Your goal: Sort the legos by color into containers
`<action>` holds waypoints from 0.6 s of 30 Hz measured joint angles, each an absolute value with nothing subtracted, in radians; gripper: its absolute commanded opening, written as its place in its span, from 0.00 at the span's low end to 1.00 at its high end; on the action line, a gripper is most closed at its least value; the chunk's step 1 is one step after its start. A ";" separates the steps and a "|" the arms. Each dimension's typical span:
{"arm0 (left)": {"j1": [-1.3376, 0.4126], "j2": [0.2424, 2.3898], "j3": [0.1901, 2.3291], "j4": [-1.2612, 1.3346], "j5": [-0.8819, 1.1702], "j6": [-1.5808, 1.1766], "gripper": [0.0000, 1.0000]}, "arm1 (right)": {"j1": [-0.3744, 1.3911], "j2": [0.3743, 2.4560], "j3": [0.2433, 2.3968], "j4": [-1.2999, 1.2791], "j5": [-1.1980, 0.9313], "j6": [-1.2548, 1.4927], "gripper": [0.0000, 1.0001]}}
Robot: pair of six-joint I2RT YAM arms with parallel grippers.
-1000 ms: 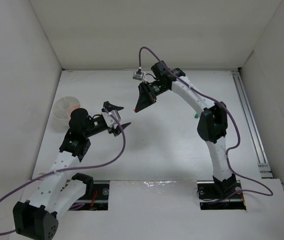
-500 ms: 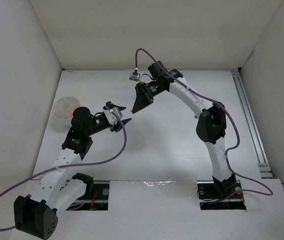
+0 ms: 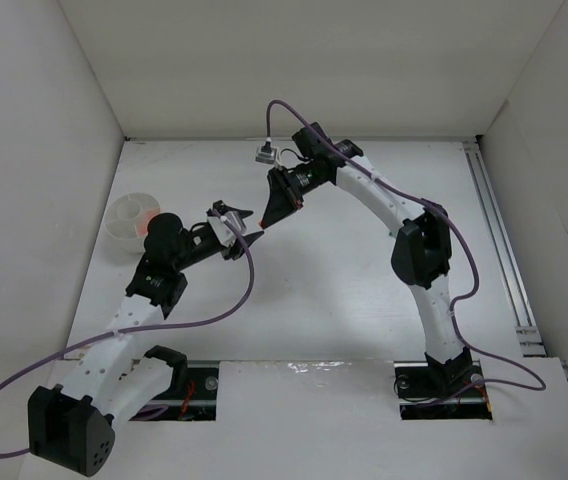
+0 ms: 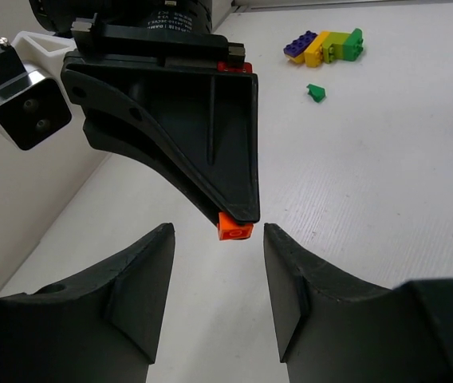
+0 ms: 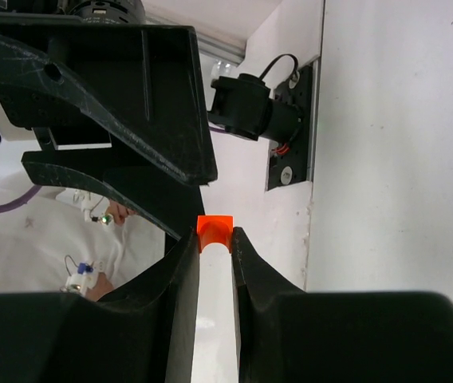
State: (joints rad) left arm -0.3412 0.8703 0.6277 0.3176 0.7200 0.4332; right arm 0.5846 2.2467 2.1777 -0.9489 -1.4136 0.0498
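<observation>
The white bowl (image 3: 119,230) sits at the far left with something orange-red inside. Right of the bowl, the left gripper (image 3: 255,226) has narrowed its fingers since a second ago and reached further from the bowl. The fingers stand apart, one on each side of the orange brick (image 4: 235,230), not touching it. The right gripper (image 3: 267,220), clamped on that brick at its fingertips, has shifted slightly toward the bowl. Farther right of the bowl lie a row of bricks (image 4: 326,46), purple, yellow, lime and green, and near it a loose green brick (image 4: 316,92).
</observation>
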 measured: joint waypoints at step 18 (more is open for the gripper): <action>-0.347 0.881 0.628 0.333 0.717 0.410 0.39 | 0.592 2.230 2.178 -0.921 -1.394 0.073 0.03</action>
